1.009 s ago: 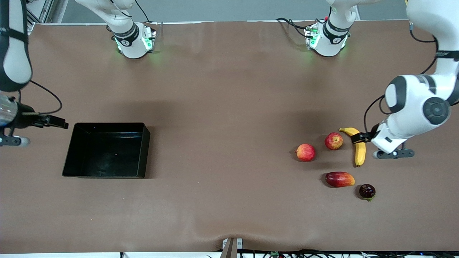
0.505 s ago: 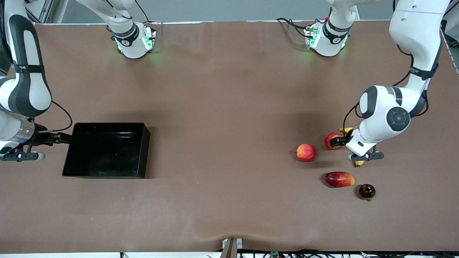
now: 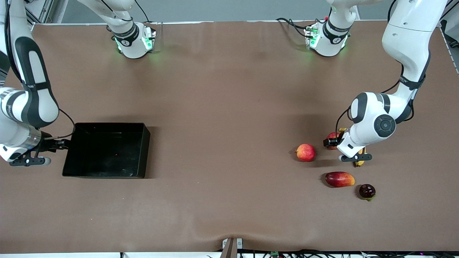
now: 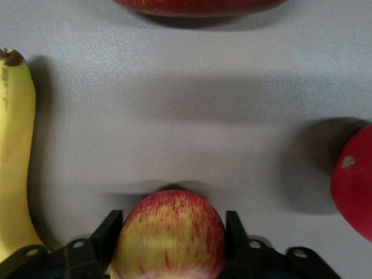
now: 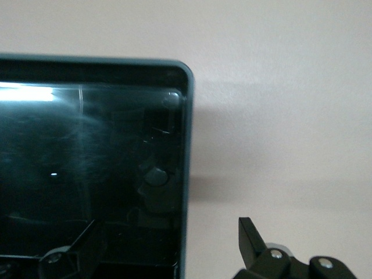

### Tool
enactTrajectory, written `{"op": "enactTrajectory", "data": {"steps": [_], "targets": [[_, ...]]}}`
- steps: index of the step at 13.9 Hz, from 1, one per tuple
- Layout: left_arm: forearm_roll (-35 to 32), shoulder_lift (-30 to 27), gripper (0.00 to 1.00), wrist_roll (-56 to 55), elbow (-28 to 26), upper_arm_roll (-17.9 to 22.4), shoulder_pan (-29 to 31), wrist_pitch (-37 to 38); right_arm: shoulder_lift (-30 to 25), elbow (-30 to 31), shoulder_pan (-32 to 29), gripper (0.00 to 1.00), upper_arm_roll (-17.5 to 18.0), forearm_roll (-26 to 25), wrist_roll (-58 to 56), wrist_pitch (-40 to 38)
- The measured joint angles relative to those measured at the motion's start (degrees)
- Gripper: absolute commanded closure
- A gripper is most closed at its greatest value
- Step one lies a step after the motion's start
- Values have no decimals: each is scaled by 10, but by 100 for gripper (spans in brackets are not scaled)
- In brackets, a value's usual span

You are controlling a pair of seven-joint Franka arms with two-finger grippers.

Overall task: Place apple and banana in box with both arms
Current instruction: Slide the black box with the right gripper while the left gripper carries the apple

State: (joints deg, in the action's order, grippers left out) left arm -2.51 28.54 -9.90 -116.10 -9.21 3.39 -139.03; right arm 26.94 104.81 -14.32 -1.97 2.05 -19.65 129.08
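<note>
1. The right gripper [image 3: 59, 144] straddles the end wall of the black box [image 3: 107, 150] at the right arm's end of the table, fingers spread, one inside and one outside, holding nothing. It should close squarely on the wall.
2. The box is empty.
3. The smooth pinkish-red fruit [image 3: 305, 152] lies just beside the apple [image 4: 168, 235].
4. The left gripper [image 4: 172, 238] brackets the streaked apple on the table, fingers close on both sides; whether they touch it, I cannot tell. Centre it, then squeeze gently.
5. The banana [image 4: 14, 151] lies just beside that gripper, so lift straight up, clear of it.
</note>
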Motion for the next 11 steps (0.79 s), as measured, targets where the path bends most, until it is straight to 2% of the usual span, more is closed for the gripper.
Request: {"op": "enactTrajectory", "data": {"steps": [4,8,9,10,11], "targets": [[0,-14,100,1,8,-1,-1,27,29,0,-1,0,1,0,0,20],[0,-78,100,1,19,-10,-1,92,43,-1,-1,0,1,0,0,21],[0,-96,100,0,23,-13,-1,109,46,-1,-1,34,1,0,0,21],[0,-111,100,-3,29,-19,-1,129,48,-1,-1,73,1,0,0,21],[0,-122,100,-14,38,-27,-1,152,49,-1,-1,99,1,0,0,20]]}}
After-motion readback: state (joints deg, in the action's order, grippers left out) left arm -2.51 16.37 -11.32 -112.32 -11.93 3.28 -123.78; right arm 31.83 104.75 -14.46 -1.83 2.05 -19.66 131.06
